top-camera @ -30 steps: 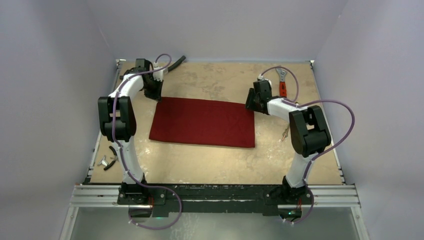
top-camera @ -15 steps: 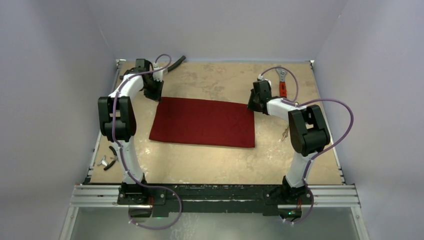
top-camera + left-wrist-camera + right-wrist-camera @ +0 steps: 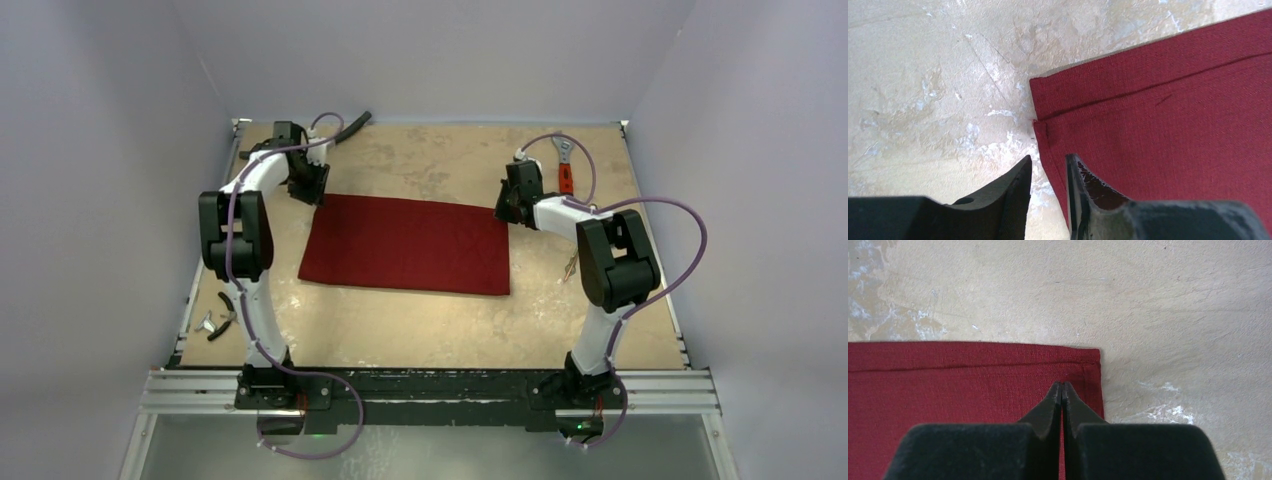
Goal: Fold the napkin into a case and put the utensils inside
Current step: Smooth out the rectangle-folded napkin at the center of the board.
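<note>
Dark red napkin [image 3: 405, 244], a flat rectangle with stitched hem; slim utensils [image 3: 571, 266] near its right edge, partly hidden.

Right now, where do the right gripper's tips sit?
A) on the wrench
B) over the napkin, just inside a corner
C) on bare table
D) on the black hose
B: the right gripper, fingers together, points at the napkin just inside its hemmed corner.

The dark red rectangular cloth napkin [image 3: 405, 245] lies flat in the middle of the tan tabletop [image 3: 430, 330]. The left gripper [image 3: 317, 194] is at its far left corner, the right gripper [image 3: 499, 211] at its far right corner. A red-handled silver wrench [image 3: 565, 172] lies behind the right gripper. Slim gold metal utensils [image 3: 571, 266] lie right of the napkin.
</note>
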